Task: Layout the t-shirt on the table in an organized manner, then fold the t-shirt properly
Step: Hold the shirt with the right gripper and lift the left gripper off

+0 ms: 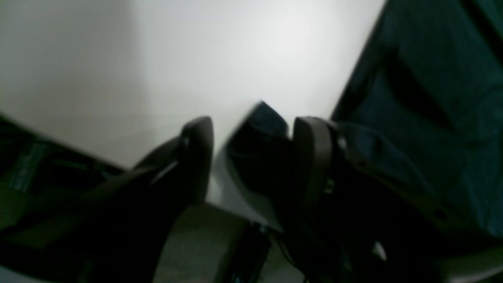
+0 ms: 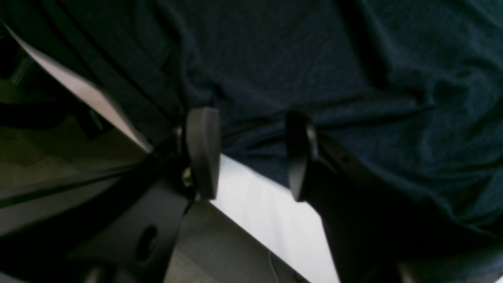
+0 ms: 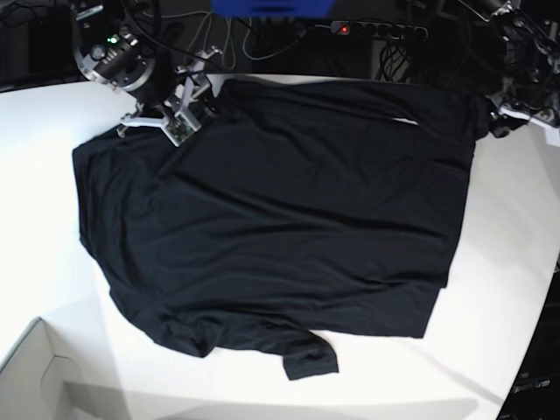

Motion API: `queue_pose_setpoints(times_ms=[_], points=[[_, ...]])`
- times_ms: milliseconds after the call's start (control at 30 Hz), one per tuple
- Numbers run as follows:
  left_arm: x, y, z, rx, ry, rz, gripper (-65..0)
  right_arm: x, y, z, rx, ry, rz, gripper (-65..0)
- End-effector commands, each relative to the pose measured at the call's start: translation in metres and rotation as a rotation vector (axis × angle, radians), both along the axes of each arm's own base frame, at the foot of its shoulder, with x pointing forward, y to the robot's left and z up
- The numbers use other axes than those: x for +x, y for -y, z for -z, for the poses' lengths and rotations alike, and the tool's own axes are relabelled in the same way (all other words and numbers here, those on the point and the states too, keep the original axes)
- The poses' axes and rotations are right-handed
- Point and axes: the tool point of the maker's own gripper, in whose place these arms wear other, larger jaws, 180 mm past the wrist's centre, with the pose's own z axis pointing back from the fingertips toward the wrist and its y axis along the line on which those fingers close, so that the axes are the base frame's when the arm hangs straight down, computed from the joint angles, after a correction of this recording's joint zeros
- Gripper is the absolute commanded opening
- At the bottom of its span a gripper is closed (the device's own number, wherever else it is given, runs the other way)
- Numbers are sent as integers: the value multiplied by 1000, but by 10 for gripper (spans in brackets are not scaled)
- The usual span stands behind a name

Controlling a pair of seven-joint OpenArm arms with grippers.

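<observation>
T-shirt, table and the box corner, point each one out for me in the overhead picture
t-shirt [image 3: 289,210], base view, middle of its spread body.
table [image 3: 499,262], base view, bare white top beside the shirt.
box corner [image 3: 31,367], base view, its white wall.

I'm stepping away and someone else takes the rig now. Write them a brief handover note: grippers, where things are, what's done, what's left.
Left gripper: at the far table edge, jaws apart with a corner of the t-shirt between them; whether they grip it cannot be told.
Right gripper: open, jaws apart at the shirt's edge near the table rim, nothing clamped.
T-shirt: spread across the white table, mostly flat, with wrinkles; the near sleeve is bunched and part of the near hem is turned over.
White box corner: near edge of the table, clear of the shirt.
Done: layout largely complete.
Left: smooth the sleeve and hem, then all folding.
</observation>
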Motion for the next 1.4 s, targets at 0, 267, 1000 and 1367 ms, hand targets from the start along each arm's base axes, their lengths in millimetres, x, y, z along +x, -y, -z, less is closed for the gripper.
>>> queue_pose_setpoints(times_ms=[0,267,1000,1367], points=[[9,-8,-13,25,46,2,-331,3,-3,-8,20,26,-6,-373],[9,-8,-12,22,43,0,-396,4,0,-8,15,28,-4,-373],[-1,60,-136,158,328,264,-647,14,1,-12,12,53,-1,-373],[-33,126,-65,188,-28,748,-647,14,0,-12,15,54,-2,-373]])
